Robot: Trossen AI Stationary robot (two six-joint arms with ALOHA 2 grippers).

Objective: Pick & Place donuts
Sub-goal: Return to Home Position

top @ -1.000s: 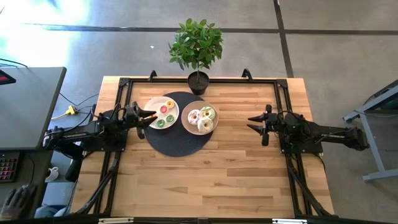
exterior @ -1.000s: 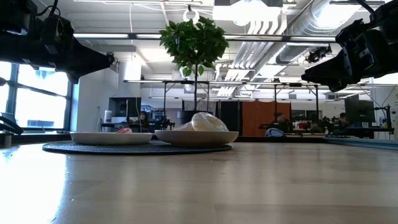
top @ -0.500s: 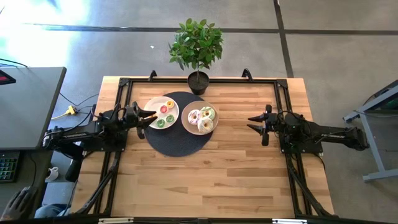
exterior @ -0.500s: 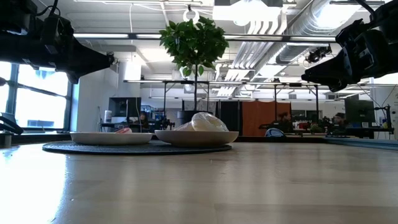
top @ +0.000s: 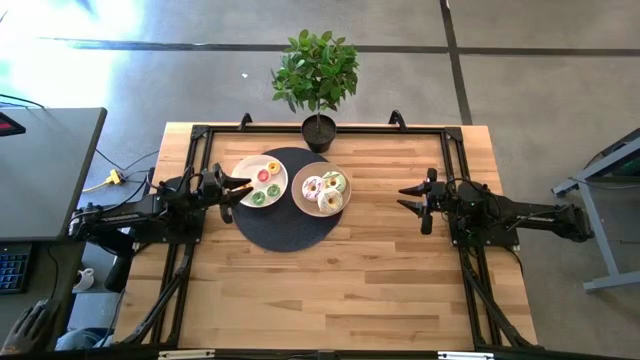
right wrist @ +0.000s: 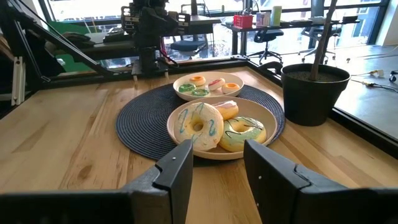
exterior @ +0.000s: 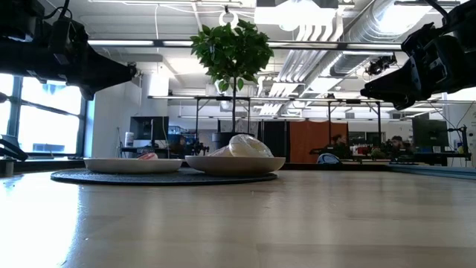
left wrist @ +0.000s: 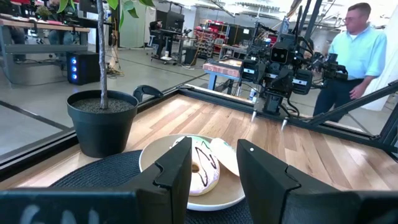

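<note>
Three larger donuts [top: 323, 190], iced white, pale green and pink, lie in the right-hand plate [top: 305, 200]; they also show in the right wrist view [right wrist: 219, 126]. Several tiny rings [top: 266, 183] lie in the left-hand plate [top: 243, 178]. Both plates rest on a round dark mat [top: 287, 225]. My left gripper [top: 238, 187] hangs open and empty above the table just left of the plates. My right gripper [top: 407, 198] hangs open and empty to the right of the plates.
A potted plant [top: 317, 85] stands at the table's far edge behind the mat. Black frame rails [top: 200, 140] run along the far edge and both sides. Bare wood [top: 330, 290] fills the near half. A person [left wrist: 348, 59] stands beyond the table.
</note>
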